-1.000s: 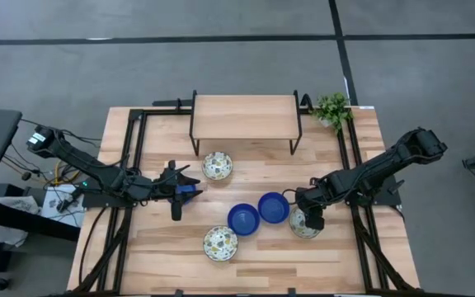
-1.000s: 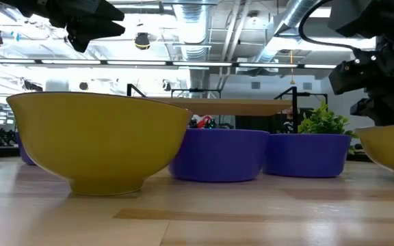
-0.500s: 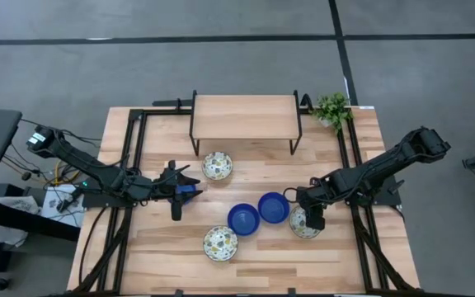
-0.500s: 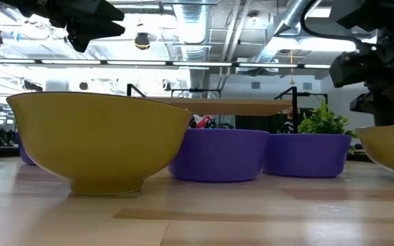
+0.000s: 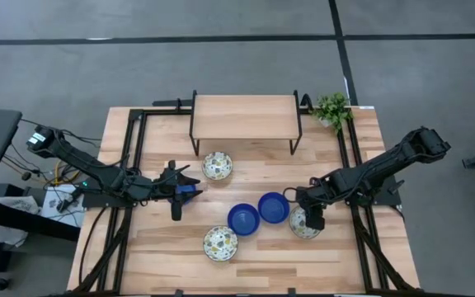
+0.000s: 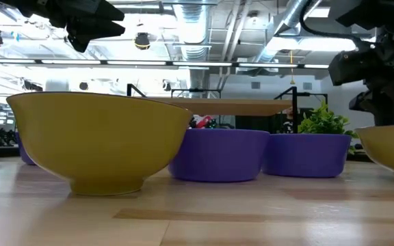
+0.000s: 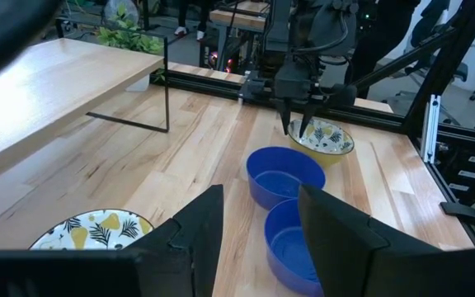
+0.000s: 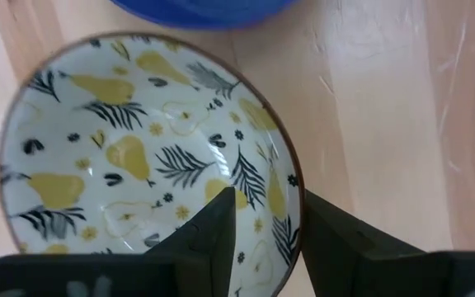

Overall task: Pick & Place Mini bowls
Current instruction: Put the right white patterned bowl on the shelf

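Six mini bowls stand on their bases on the wooden table. Three are cream with a pear-and-leaf pattern (image 5: 217, 165) (image 5: 220, 242) (image 5: 305, 223). Three are blue (image 5: 243, 219) (image 5: 273, 207): two sit side by side and one is under my left gripper. My right gripper (image 5: 306, 216) (image 7: 296, 128) is open and points down over the right patterned bowl (image 8: 138, 173). Its fingers (image 8: 213, 227) stand on either side of that bowl's rim (image 8: 293, 194), one over the inside and one outside, and I see no touch. My left gripper (image 5: 176, 195) is open and hovers above the leftmost blue bowl, holding nothing.
A low wooden shelf on black legs (image 5: 244, 115) stands at the far side, with a small green plant (image 5: 331, 109) at its right. Black rails (image 5: 134, 157) (image 5: 349, 157) run along both table sides. Bare wood lies along the near edge (image 5: 262, 268).
In the low view my right arm has shifted slightly above the right patterned bowl. No bowl has moved, and my left arm has kept still.
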